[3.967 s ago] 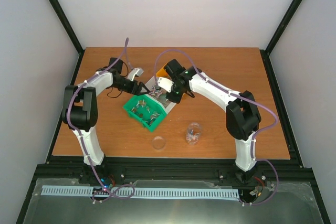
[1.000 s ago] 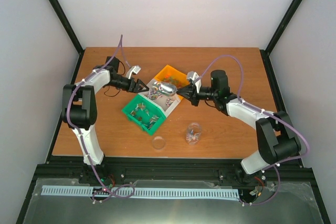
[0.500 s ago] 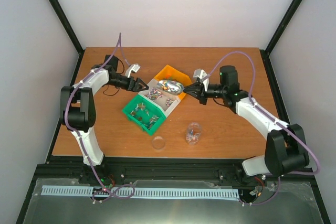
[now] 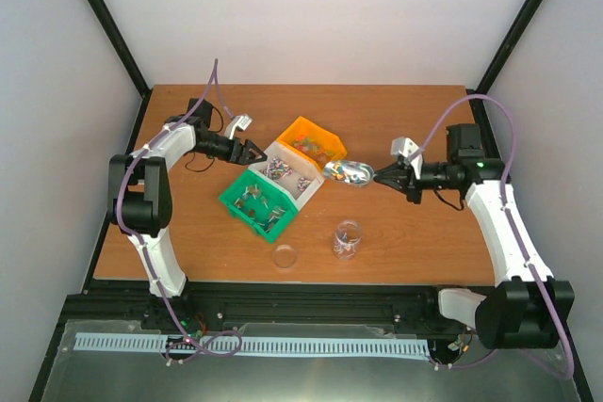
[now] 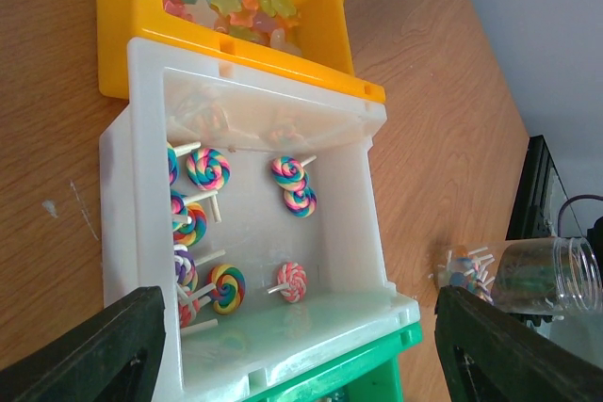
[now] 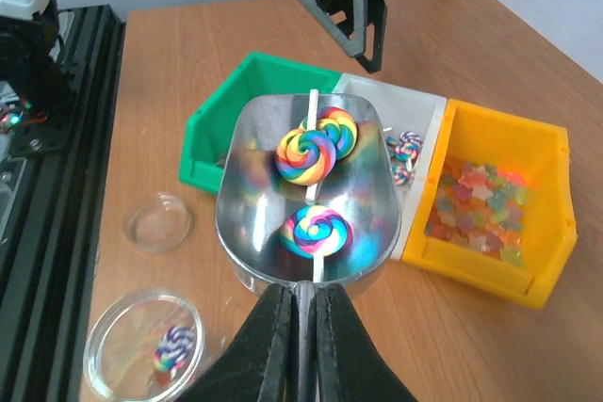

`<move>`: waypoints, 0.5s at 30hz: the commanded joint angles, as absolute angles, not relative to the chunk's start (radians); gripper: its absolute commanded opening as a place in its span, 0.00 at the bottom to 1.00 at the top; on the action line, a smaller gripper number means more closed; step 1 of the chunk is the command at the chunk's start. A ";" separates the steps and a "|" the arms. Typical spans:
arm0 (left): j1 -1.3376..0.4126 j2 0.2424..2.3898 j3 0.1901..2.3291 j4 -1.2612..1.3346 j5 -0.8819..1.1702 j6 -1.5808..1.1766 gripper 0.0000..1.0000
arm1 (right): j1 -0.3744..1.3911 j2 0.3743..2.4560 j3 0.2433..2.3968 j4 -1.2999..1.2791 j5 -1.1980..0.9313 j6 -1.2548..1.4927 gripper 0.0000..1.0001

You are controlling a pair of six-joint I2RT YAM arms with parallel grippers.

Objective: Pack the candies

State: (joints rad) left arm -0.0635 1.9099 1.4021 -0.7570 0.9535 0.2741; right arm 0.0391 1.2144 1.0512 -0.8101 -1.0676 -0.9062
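The candies here are rainbow swirl lollipops. Three lie in the silver metal scoop (image 6: 254, 204); one of these lollipops (image 6: 317, 230) sits nearest the handle. My right gripper (image 6: 303, 294) is shut on the scoop's handle. It holds the scoop (image 4: 347, 172) level above the table, just right of the bins. More lollipops (image 5: 208, 168) lie in the white bin (image 5: 141, 185). My left gripper (image 5: 300, 298) stands open at that bin's left end, its jaws wide on either side and nothing between them. A clear jar (image 4: 347, 239) near the front holds a few lollipops.
A yellow bin (image 4: 316, 127) of star gummies stands behind the white bin (image 4: 283, 150), and a green bin (image 4: 237, 202) with small items stands in front of it. The jar's clear lid (image 4: 285, 255) lies on the table left of the jar.
My right arm has swung right and drawn the loaded scoop off the white bin up into the air beside the bins. The left arm has risen slightly.
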 commanded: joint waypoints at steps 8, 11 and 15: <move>-0.061 1.892 1.407 -0.754 0.967 0.288 0.80 | -0.136 1.063 1.042 -1.379 -1.124 -1.419 0.03; -0.060 1.888 1.401 -0.754 0.964 0.291 0.79 | -0.166 1.031 1.023 -1.461 -1.115 -1.501 0.03; -0.060 1.878 1.400 -0.749 0.973 0.289 0.80 | -0.183 0.984 1.000 -1.502 -1.062 -1.538 0.03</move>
